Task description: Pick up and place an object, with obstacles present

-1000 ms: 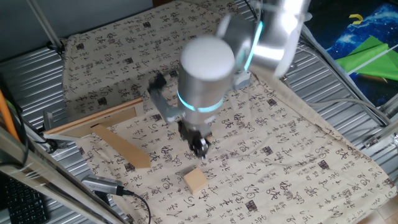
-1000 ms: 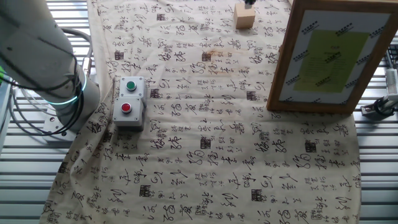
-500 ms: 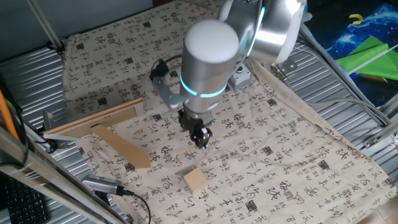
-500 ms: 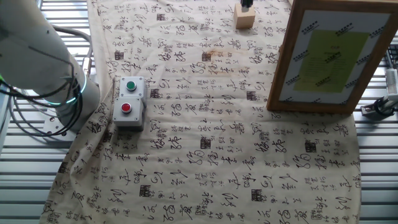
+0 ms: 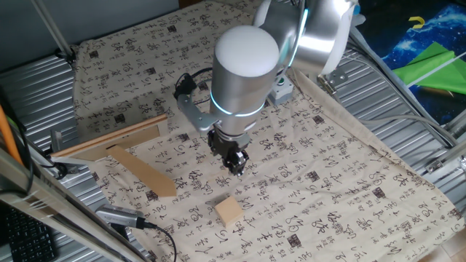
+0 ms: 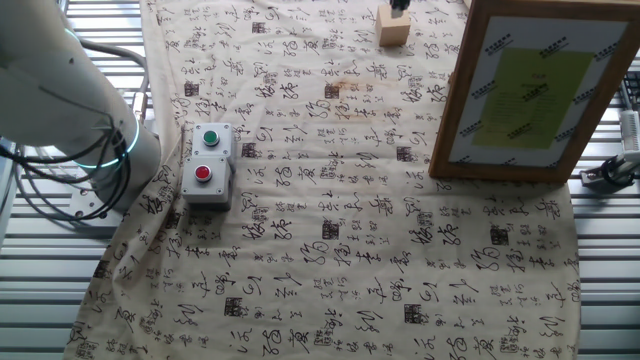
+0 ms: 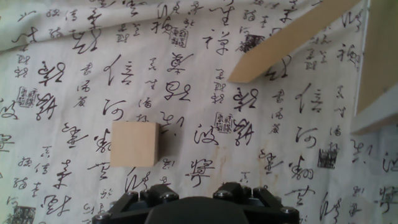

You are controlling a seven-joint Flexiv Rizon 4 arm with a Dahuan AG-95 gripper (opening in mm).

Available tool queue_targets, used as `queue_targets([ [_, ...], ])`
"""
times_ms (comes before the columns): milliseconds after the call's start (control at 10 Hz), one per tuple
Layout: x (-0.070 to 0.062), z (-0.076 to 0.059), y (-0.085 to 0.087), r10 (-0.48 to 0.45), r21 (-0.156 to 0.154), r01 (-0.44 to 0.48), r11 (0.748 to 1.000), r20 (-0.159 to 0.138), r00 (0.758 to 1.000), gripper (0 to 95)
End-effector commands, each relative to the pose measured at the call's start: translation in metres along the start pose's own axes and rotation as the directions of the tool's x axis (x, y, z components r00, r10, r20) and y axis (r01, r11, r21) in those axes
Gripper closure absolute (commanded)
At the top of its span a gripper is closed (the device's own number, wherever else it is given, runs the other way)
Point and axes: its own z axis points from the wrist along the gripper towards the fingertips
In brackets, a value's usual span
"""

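The small tan wooden block (image 5: pixel 228 211) lies on the calligraphy cloth, also in the other fixed view (image 6: pixel 394 28) and the hand view (image 7: pixel 134 144). My gripper (image 5: pixel 235 166) hangs well above the cloth, behind the block and apart from it. Its fingers are partly open and hold nothing. Only its tip shows in the other fixed view (image 6: pixel 399 5). The hand view shows the hand's dark housing and the fingertips. The flat tan plank (image 5: pixel 142 172) lies left of the block, but right of it in the hand view (image 7: pixel 292 37). A picture frame stands behind the plank.
A button box (image 6: pixel 207 165) with a green and a red button sits near the arm's base. The wooden picture frame (image 6: pixel 520 85) stands at the right of the other fixed view. Metal slats surround the cloth, with cables and a rod at the front left (image 5: pixel 124 216).
The arm has swung slightly right and the gripper has risen a little. The block, plank and frame have not moved.
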Motion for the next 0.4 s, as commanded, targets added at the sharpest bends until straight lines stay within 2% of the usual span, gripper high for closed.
queue_targets([
  [100,-0.0039,0.001,0.0005,-0.029,-0.009,0.029,1.0,0.005,1.0,38.0],
  [400,-0.0043,0.0011,0.0005,-0.051,-0.017,0.051,0.999,0.004,0.999,38.0],
])
